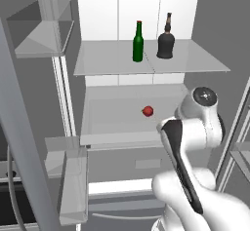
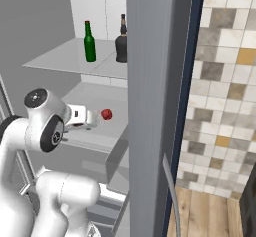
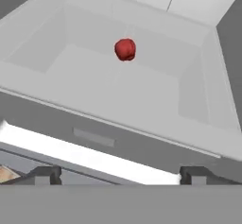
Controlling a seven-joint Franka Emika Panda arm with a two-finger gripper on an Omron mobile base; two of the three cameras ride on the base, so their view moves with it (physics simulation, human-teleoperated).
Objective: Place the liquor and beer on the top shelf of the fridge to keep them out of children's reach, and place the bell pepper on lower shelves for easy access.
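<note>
Kitchen setting, rendered: tiled wall [image 2: 225, 71] of beige, grey and ochre squares on the right of the right base view, wood floor [image 2: 210, 213] beneath it.

Fridge [image 1: 97, 10] stands open, grey body, white inner back wall. Its door edge [image 2: 160, 106] crosses the right base view as a wide grey upright slab and hides part of the interior. Door bins [image 1: 41, 32] of translucent grey hang at the left in the left base view, one high, more lower down.

Robot arm [image 1: 195, 142], white with dark joints, rises in front of the fridge at the height of the lower shelf.

Top shelf [image 1: 112, 62]: wide flat translucent grey pane. Two bottles stand upright on it, near each other but apart. Beer [image 1: 138, 42], slim green bottle with red cap, on the left. Liquor [image 1: 166, 40], squat black bottle with thin neck and brownish stopper, on the right; in the right base view the door edge partly covers it.

Lower shelf [image 1: 107, 123]: translucent grey pane, below the top shelf. A grey drawer front [image 1: 146, 164] sits under it.

Gripper [image 3: 120, 175]: fingers [image 3: 45, 175] spread wide, nothing between them. It is drawn back from the shelf front and faces the lower shelf.

Bell pepper [image 1: 148, 111]: small, round, red, resting on the lower shelf toward the middle, clear of the gripper and untouched.
</note>
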